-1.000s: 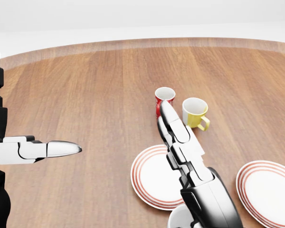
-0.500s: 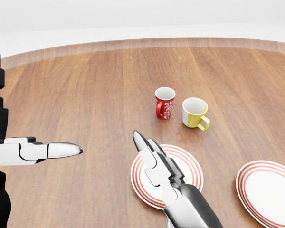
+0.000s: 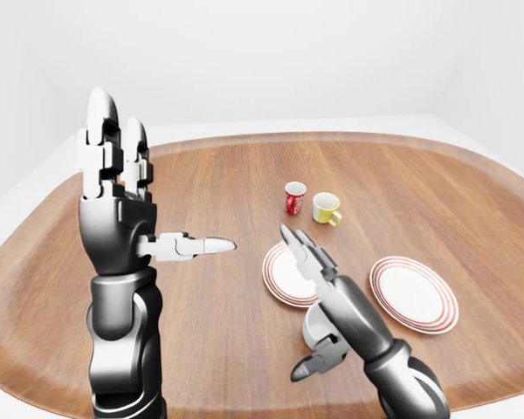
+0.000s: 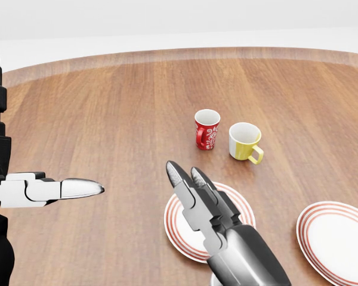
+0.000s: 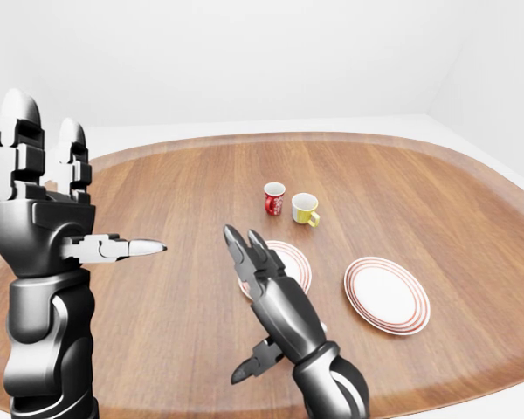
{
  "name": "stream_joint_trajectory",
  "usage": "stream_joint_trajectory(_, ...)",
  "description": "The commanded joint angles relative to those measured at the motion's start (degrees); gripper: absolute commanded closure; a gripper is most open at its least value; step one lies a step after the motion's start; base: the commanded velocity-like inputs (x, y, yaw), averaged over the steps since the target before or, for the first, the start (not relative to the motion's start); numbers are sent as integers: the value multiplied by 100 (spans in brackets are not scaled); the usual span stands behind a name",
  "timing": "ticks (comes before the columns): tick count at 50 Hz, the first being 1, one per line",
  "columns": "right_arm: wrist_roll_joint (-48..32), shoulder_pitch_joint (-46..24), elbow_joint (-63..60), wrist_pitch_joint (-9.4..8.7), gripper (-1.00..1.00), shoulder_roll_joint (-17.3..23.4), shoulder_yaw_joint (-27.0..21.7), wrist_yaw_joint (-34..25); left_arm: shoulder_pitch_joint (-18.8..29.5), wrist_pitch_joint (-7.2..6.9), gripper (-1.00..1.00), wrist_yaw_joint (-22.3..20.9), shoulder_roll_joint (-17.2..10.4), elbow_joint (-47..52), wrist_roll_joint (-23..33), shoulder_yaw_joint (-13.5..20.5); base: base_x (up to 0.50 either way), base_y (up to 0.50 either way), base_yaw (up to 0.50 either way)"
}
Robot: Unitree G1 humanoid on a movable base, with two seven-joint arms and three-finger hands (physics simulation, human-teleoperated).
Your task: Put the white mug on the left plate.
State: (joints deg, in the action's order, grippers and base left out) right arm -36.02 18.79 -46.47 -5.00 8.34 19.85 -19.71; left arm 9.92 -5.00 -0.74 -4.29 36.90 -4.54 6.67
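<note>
The white mug point(image 3: 313, 324) stands on the table just below the left plate point(image 3: 280, 274) in the left-eye view, partly hidden by my right hand. My right hand point(image 3: 310, 301) is open, with its fingers point(image 4: 180, 176) stretched over the left plate point(image 4: 180, 225) and its thumb point(image 3: 313, 367) low beside the mug. It is not closed on the mug. My left hand point(image 3: 144, 201) is open and empty, raised at the left with fingers upright and the thumb point(image 4: 77, 187) pointing right.
A red mug point(image 4: 206, 128) and a yellow mug point(image 4: 244, 141) stand side by side above the left plate in the head view. A second red-rimmed plate point(image 4: 336, 239) lies at the right. The round wooden table's edge point(image 3: 244, 406) runs along the top.
My right hand has drawn back from near the red mug toward the bottom of the head view, its fingers now over the left plate. The left hand has not moved.
</note>
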Motion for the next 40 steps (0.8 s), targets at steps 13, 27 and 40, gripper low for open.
stream_joint_trajectory(13,-744,149,175,0,-100,-202,-754,-535,15,0,-100,-1,-5,-5,5,4,0,0,0)
stream_joint_trajectory(27,-1258,274,288,0,-100,-346,-984,-746,6,0,-100,0,1,-9,13,-5,0,0,0)
stream_joint_trajectory(40,-1748,78,254,0,-100,-332,-825,-1684,-3,0,-100,-3,4,5,19,-7,0,0,0)
